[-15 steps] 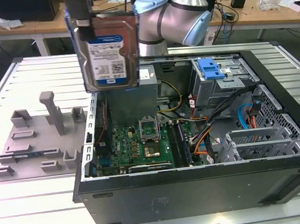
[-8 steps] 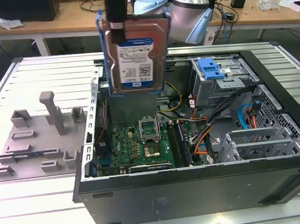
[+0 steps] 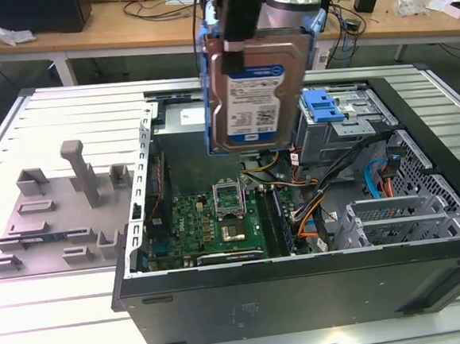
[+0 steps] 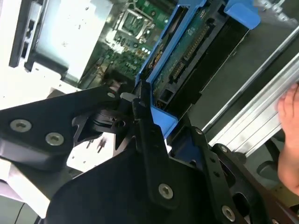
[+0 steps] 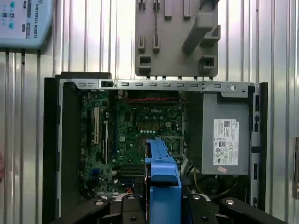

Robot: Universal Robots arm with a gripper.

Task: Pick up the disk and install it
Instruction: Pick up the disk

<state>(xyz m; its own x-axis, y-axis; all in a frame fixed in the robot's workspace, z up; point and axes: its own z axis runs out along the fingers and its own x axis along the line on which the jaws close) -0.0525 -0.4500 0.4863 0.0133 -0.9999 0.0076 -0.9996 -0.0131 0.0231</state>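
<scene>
The disk, a silver hard drive with a white-and-blue label in a blue carrier bracket, hangs upright above the open computer case. My gripper is shut on its top edge, with black fingers pressing the bracket from both sides. In the second wrist view the drive's green circuit side and blue bracket sit between the black fingers. The first wrist view looks straight down the bracket's blue edge, which hangs over the motherboard.
The case holds a grey power-supply box, a drive cage with a blue ribbed latch and loose cables. A grey fixture plate lies at the exterior view's left. A hand is near the table rails. A teach pendant rests nearby.
</scene>
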